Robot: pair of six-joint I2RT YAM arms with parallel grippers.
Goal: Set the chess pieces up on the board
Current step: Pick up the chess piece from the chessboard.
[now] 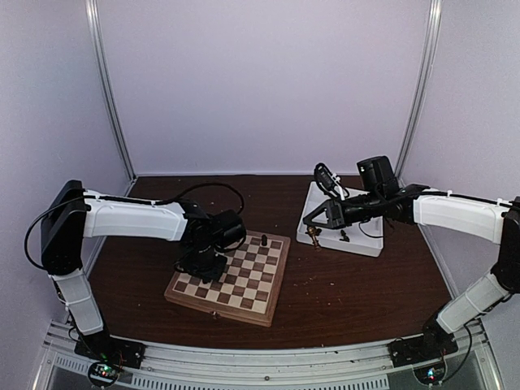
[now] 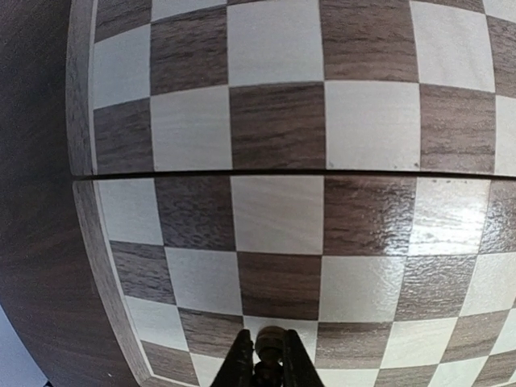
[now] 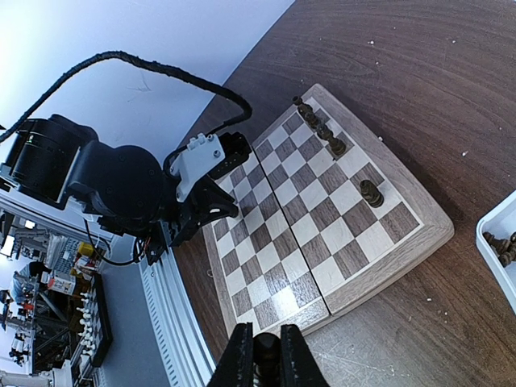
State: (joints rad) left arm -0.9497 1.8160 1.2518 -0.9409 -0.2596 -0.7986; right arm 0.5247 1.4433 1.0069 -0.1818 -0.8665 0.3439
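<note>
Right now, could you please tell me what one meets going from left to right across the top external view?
The left arm's base → board → white tray → right arm's base.

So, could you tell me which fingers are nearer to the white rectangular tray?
Right. The right fingers are at the white rectangular tray's left edge; the left fingers are over the square wooden chessboard.

The board [image 1: 252, 280] is tan and dark brown checks with a plain brown border. The chess pieces [image 3: 371, 193] look dark brown, nearly black. The tabletop [image 1: 349, 284] is deep reddish-brown woodgrain, and the tray [image 1: 357, 246] toward its far right corner is plain white. The left arm [image 1: 134, 218] and right arm [image 1: 455, 213] are white with black joints.
</note>
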